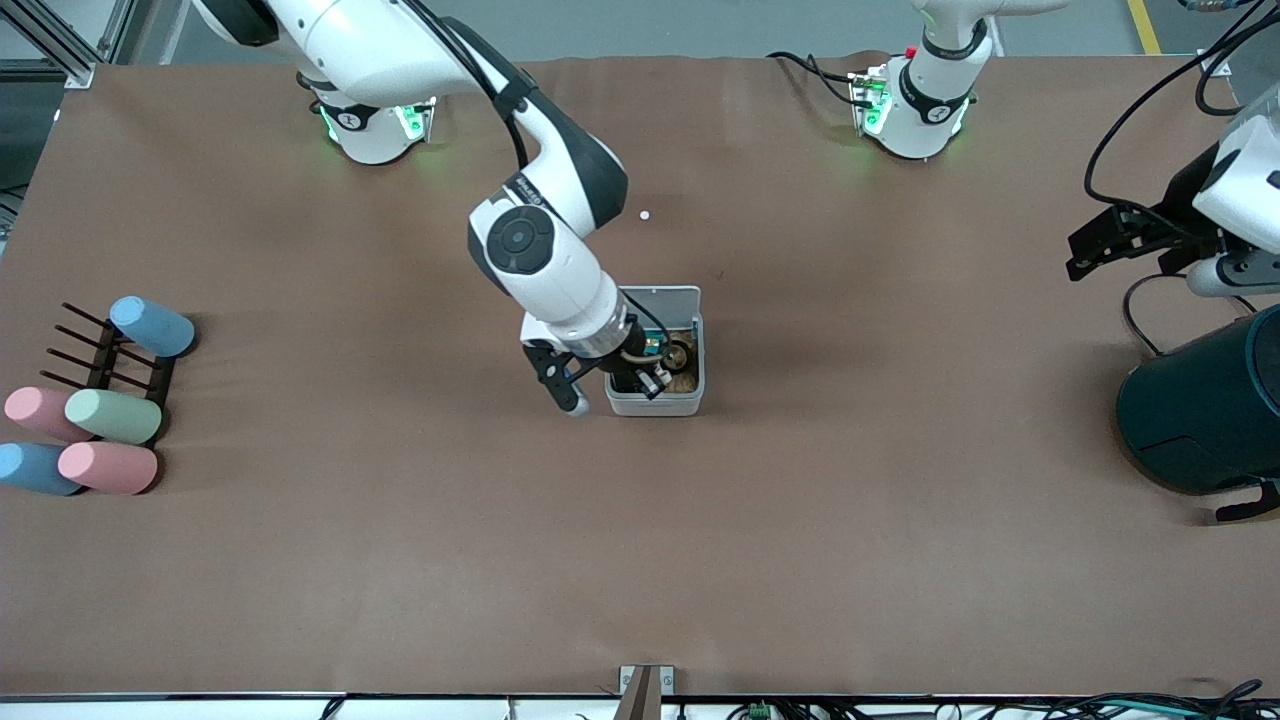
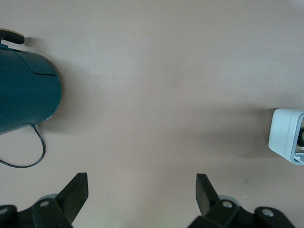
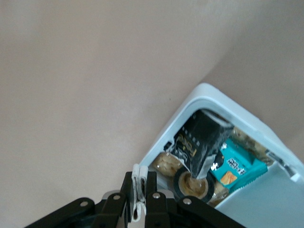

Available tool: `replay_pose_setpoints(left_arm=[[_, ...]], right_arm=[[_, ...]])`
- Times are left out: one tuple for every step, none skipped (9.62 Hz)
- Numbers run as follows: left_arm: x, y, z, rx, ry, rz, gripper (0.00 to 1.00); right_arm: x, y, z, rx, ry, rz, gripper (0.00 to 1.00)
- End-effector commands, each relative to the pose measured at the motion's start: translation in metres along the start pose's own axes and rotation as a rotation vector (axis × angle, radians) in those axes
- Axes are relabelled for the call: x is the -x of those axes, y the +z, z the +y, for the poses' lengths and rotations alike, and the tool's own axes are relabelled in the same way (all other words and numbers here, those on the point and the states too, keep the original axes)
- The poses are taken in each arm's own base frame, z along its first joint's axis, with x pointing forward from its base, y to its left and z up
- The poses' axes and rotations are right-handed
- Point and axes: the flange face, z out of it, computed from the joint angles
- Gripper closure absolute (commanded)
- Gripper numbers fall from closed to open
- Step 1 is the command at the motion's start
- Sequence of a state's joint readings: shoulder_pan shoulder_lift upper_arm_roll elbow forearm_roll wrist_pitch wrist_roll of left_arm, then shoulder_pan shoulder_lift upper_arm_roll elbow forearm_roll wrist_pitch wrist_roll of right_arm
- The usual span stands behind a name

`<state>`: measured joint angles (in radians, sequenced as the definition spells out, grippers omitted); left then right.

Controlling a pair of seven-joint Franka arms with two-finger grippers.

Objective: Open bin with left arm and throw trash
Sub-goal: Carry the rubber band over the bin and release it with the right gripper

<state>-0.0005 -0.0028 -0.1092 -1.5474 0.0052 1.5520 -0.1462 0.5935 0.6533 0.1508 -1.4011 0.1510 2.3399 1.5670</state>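
Note:
The bin [image 1: 655,402] stands mid-table with its top open. In the right wrist view the bin [image 3: 204,95] holds a crumpled black wrapper [image 3: 199,140], a black tape ring [image 3: 192,186] and a teal packet [image 3: 237,168]. My right gripper [image 1: 572,398] is up over the bin's edge, toward the right arm's end. In its wrist view the right gripper [image 3: 144,176] is shut on a thin white loop [image 3: 138,211]. My left gripper [image 1: 1090,250] waits by the left arm's end. The left gripper [image 2: 141,190] is open and empty in its own wrist view, where the bin [image 2: 285,135] also shows.
A big dark-teal round container [image 1: 1205,410] stands at the left arm's end and also shows in the left wrist view [image 2: 26,95]. Several pastel cylinders [image 1: 110,415] and a black rack [image 1: 100,350] lie at the right arm's end. A tiny white dot [image 1: 645,215] lies farther from the front camera than the bin.

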Motion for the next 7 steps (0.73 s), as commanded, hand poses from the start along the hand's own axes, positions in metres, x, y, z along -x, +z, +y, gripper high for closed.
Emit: replay_pose_setpoints(left_arm=[[0.021,0.000,0.001,0.011,-0.001,0.017,0.00],[0.016,0.000,0.001,0.008,0.001,0.017,0.00],[0.014,-0.004,0.000,0.012,0.009,0.028,0.00],[0.008,-0.003,0.000,0.013,0.012,0.028,0.00],[0.006,-0.005,0.000,0.015,0.012,0.029,0.00],[0.007,-0.005,0.002,0.015,0.015,0.026,0.00],[0.007,-0.005,0.001,0.015,0.014,0.026,0.00]], right_arm=[[0.015,0.018,0.002,0.015,0.007,-0.006,0.97],[0.014,0.023,0.004,0.025,-0.005,-0.006,0.89],[0.011,0.035,0.008,0.046,-0.004,-0.005,0.86],[0.010,0.041,0.010,0.054,-0.005,-0.005,0.81],[0.011,0.045,0.012,0.063,-0.011,-0.006,0.79],[0.021,0.048,0.014,0.068,-0.023,-0.011,0.77],[0.021,0.048,0.014,0.068,-0.023,-0.011,0.68]])
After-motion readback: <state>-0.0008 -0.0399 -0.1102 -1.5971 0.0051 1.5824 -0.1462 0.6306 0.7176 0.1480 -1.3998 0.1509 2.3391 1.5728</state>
